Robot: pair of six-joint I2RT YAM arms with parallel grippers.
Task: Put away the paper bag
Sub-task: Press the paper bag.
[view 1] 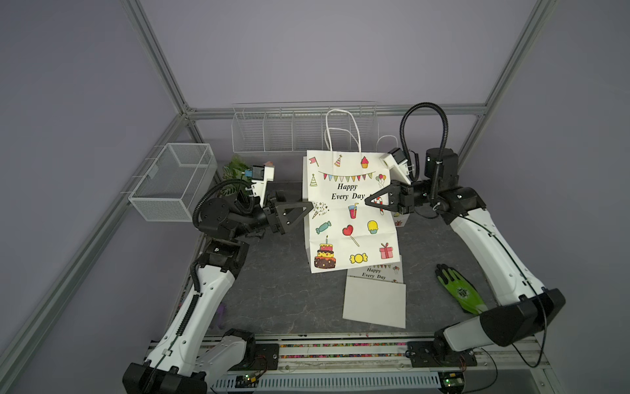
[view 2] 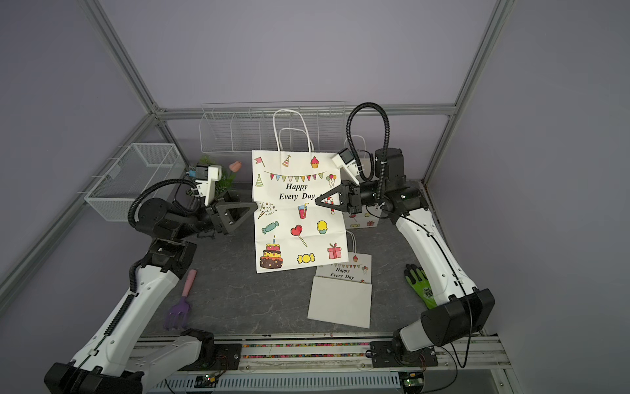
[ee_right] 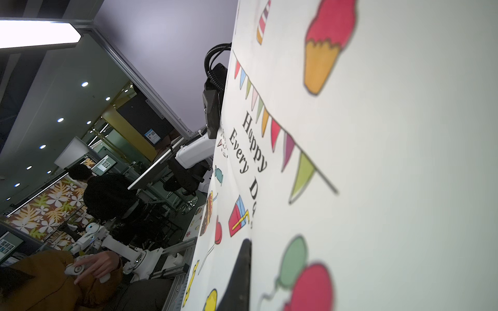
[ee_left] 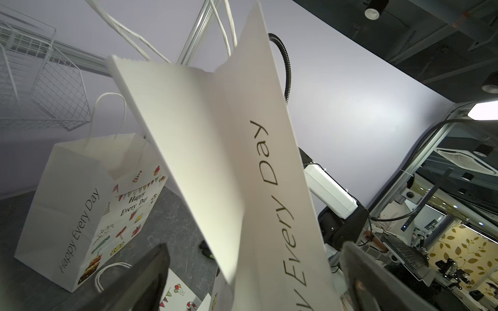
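Note:
A large white paper bag (view 1: 344, 218) (view 2: 296, 218) printed with "Happy Every Day" and party pictures hangs upright over the table, its rope handles (view 1: 341, 129) up. My right gripper (view 1: 367, 202) (view 2: 317, 202) is shut on its right edge; in the right wrist view one dark finger (ee_right: 239, 274) lies flat against the printed face (ee_right: 377, 161). My left gripper (view 1: 311, 206) (view 2: 255, 206) stands open at the bag's left edge. In the left wrist view the bag's folded side (ee_left: 215, 161) runs between the spread fingers (ee_left: 151, 272) without touching them.
A smaller bag (ee_left: 80, 204) stands behind the right arm. Another bag (view 1: 375, 296) lies flat near the front. A green glove (view 1: 460, 290) and a purple rake (view 2: 180, 303) lie on the table. A mesh basket (view 1: 174, 180) hangs left, a wire rack (view 1: 300, 129) at the back.

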